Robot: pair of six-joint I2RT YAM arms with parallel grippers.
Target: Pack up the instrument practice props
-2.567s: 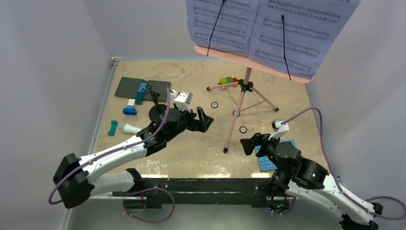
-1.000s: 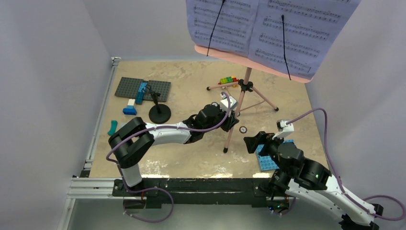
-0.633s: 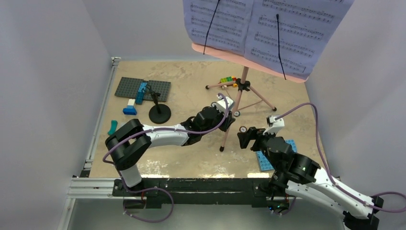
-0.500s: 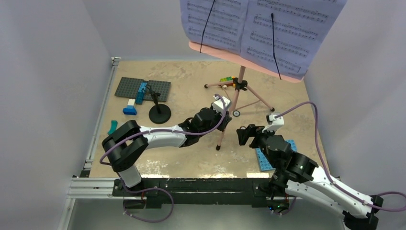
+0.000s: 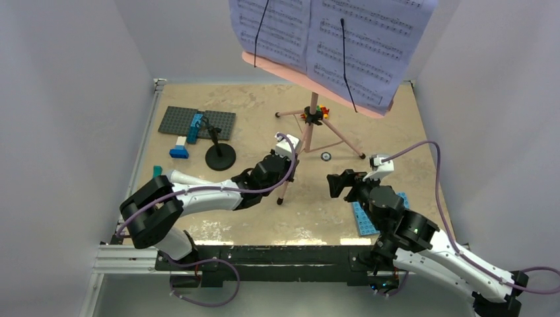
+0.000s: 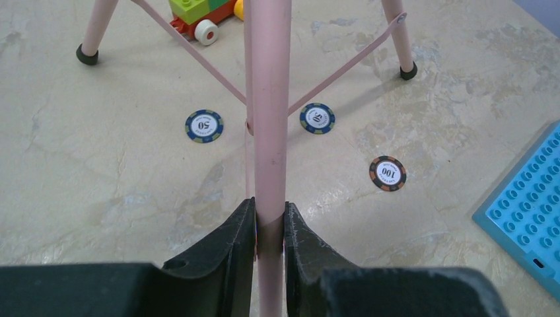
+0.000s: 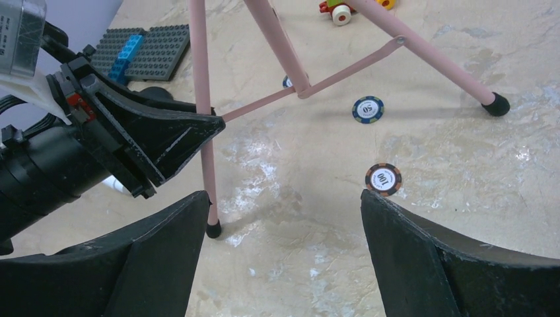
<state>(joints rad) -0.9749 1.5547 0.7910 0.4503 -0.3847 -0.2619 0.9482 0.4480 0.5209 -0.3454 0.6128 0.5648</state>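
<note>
**Left gripper [image 6: 269, 211] clamped on a stand leg, right gripper [image 7: 284, 198] spread and empty**

My left gripper's dark fingers are nearly closed on one slim tubular leg of the pink music stand [image 6: 269, 99], pinching it a little above its black rubber foot. My right gripper sits just to the right of that leg, its jaws wide apart with nothing between them.

The stand is in the middle of the table [image 5: 251, 105]. Its desk is high up and carries the lavender sheet-music pages [image 5: 330, 33], held flat by two thin black retainer arms.

Three poker chips lie flat among the tripod legs: two blue ones [image 6: 204, 125] [image 6: 317, 118] and a brown one [image 6: 387, 173]. Thin pink braces run from the legs to the centre pole. A small wheeled toy of coloured bricks [image 6: 201, 13] sits at the far side, close to the pole.

A blue studded plate [image 5: 366, 218] lies on the right, partly under my right arm. A grey studded plate [image 5: 197, 122] lies far left, with blue bricks on it.

The black mic stand [image 5: 220, 157] is upright on its round base, just beside the grey plate. The microphone [image 5: 178, 176] lies on the table near it, partly hidden by my left arm.

The tabletop is beige with marbled veining. Plain pale lavender-grey walls close it in on three sides.
</note>
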